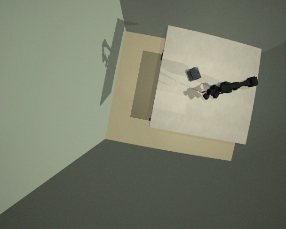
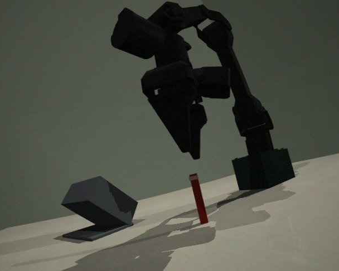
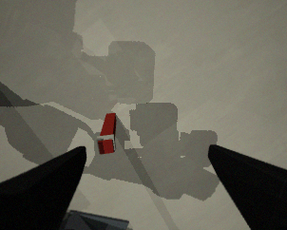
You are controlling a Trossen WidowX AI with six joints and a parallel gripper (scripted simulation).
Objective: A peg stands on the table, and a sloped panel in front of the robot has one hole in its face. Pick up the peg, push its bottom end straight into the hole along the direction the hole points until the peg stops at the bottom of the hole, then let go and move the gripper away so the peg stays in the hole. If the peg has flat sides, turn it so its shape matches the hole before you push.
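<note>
While the red peg [image 2: 198,198] stands upright on the pale bench [image 2: 280,233], the black tool [image 2: 190,154] hangs above it with its fingers spread wide and nothing between them. From the wrist, the peg [image 3: 106,134] sits below, nearer one finger [image 3: 47,185] than the other. The sloped panel [image 2: 101,201] rests on the bench well apart from the peg.

Open air separates the wide-open claw [image 2: 192,154] from the upright peg [image 2: 198,198]; the panel [image 2: 101,202] stands well aside.
</note>
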